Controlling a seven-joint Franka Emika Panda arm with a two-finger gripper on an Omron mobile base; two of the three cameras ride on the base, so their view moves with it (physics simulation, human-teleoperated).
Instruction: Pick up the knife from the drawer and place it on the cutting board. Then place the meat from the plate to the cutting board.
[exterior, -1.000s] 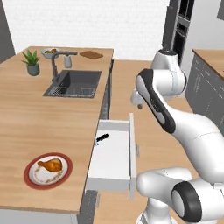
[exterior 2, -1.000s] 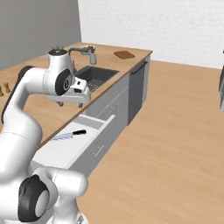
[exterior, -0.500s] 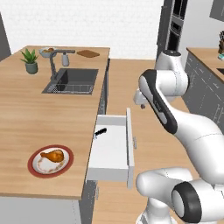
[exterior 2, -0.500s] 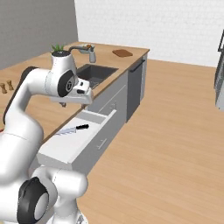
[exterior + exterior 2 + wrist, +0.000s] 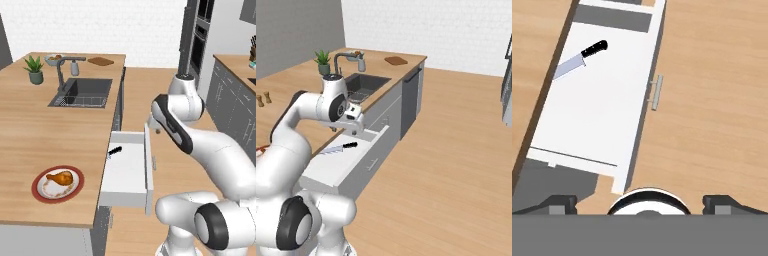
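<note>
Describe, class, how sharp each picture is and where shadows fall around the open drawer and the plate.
Left base view: soft and slightly blurred; the meat on the plate casts almost no shadow. Right base view: equally soft, with even light and no glare on the drawer. Hand view: crisper; the knife is sharp-edged on the drawer's flat white floor, and a dark shaded band lies under the counter edge.

The wooden bench (image 5: 30,145) carries the red-rimmed plate (image 5: 58,183) near its front edge, a potted plant (image 5: 34,69) and the small cutting board (image 5: 100,61) at the far end. The open drawer (image 5: 597,120) holds the knife (image 5: 580,60).
</note>
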